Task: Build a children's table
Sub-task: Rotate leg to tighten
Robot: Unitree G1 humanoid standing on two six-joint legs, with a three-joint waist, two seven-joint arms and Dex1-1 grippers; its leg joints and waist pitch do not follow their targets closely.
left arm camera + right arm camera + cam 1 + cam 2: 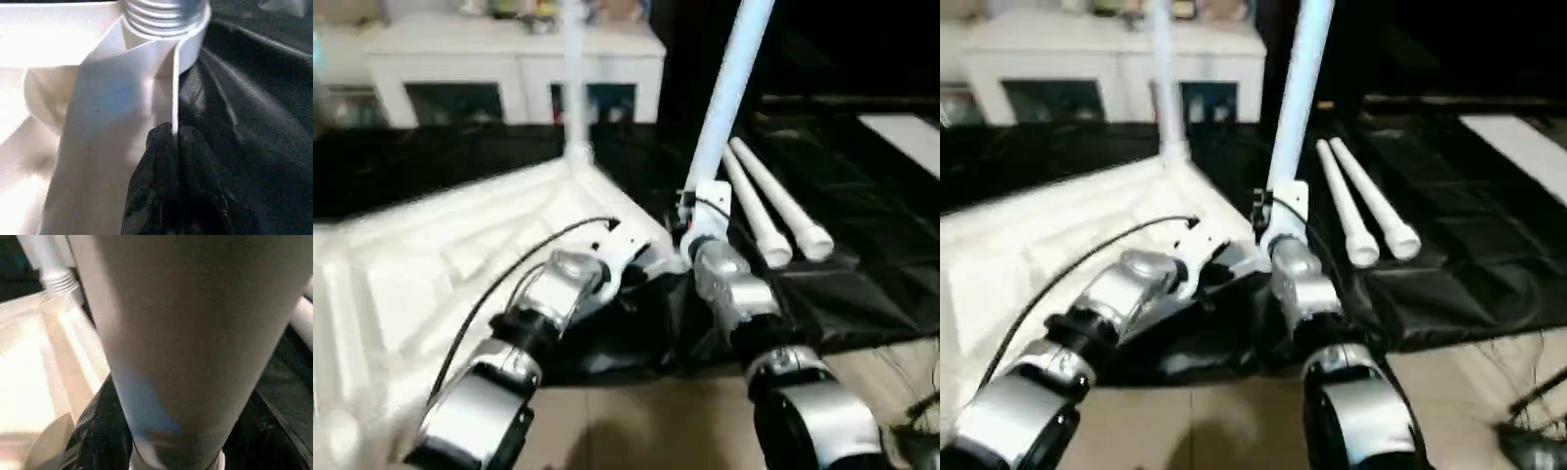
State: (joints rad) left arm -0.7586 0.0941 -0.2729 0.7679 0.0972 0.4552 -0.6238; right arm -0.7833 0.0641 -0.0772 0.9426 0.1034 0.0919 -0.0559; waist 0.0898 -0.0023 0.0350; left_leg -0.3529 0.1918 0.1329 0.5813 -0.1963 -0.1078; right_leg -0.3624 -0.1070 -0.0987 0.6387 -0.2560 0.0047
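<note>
The upturned children's table top lies on the black-sheeted surface. The left hand is clenched on its thin rim; the right hand grasps an upright leg at the near corner.

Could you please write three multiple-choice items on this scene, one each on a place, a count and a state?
1. Where do the loose legs lie?
A. on the black sheet to the right of the tabletop
B. on the floor
C. on the cabinet

2. How many legs lie loose?
A. one
B. two
C. four

3. How is the right gripper?
A. closed round an upright leg
B. open over the floor
C. holding a cable

Key: 1 A, they rest side by side on the sheet; 2 B, two tubes lie together; 3 A, the leg rises straight from it.
</note>
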